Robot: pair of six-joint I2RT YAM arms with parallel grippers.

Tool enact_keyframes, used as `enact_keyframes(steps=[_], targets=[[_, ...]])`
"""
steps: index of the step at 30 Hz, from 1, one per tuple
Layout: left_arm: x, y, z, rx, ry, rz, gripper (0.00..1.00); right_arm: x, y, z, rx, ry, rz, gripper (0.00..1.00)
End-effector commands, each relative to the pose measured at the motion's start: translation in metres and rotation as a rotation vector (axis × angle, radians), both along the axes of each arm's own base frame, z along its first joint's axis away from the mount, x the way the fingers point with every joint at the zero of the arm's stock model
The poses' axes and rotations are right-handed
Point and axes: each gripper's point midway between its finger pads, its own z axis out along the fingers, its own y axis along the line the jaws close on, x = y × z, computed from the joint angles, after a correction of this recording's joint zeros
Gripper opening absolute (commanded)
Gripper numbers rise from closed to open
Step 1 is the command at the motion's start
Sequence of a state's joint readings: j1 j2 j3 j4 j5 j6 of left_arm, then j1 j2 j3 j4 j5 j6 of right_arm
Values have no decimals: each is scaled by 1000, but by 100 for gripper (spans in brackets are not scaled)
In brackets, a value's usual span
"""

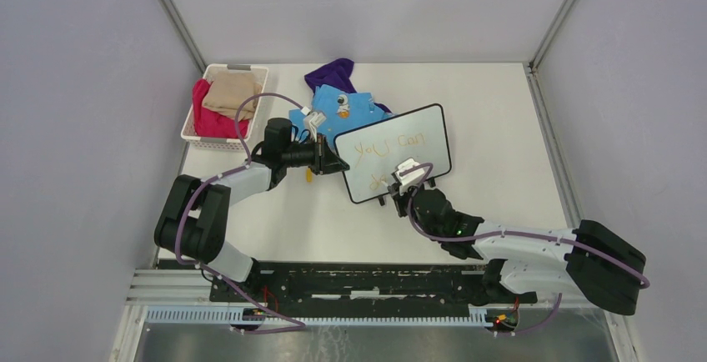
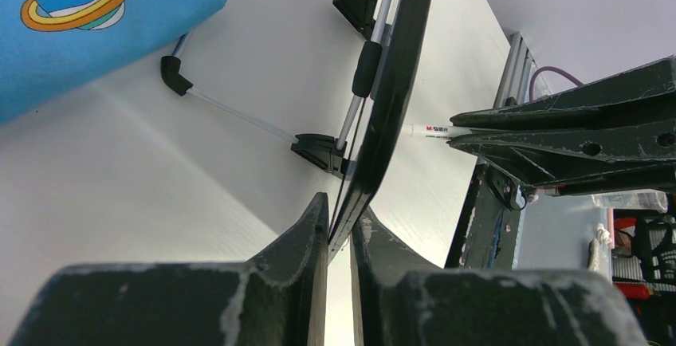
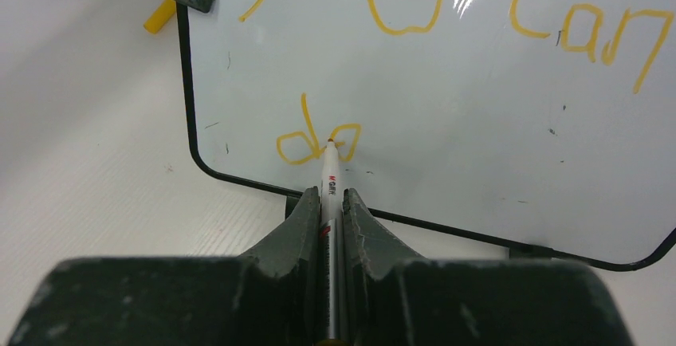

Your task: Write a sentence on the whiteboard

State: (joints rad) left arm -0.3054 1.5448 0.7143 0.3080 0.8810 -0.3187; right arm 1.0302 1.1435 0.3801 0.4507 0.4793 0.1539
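Observation:
The whiteboard stands tilted on its little black feet mid-table. My left gripper is shut on its left edge; in the left wrist view the black frame runs between the fingers of that gripper. My right gripper is shut on a white marker at the board's lower edge. The marker's tip touches the board at the end of "do". The sentence reads "you can" on top, in orange-yellow, with "do" under it.
A white basket of pink and tan clothes stands at the back left. A blue shirt and a purple cloth lie behind the board. A yellow marker cap lies on the table by the left gripper.

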Motion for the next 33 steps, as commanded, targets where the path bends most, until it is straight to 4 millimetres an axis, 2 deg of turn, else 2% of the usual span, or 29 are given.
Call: enact_keyframes(steps=[1, 7, 14, 17, 22, 33], targets=[[-4, 6, -26, 79, 55, 16, 2, -1, -8, -5, 4, 11, -18, 0], [-4, 6, -25, 79, 53, 17, 2, -1, -16, 2, 6, -7, -44, 0], [-4, 6, -26, 81, 52, 17, 2, 4, -26, 43, 75, -85, -88, 0], [-4, 6, -25, 80, 50, 17, 2, 13, -37, 53, 89, -105, -136, 0], [-4, 6, -26, 81, 53, 16, 2, 27, -47, 57, 116, -110, -178, 0], [-4, 6, -26, 82, 53, 16, 2, 31, -30, 60, 136, -102, -123, 0]])
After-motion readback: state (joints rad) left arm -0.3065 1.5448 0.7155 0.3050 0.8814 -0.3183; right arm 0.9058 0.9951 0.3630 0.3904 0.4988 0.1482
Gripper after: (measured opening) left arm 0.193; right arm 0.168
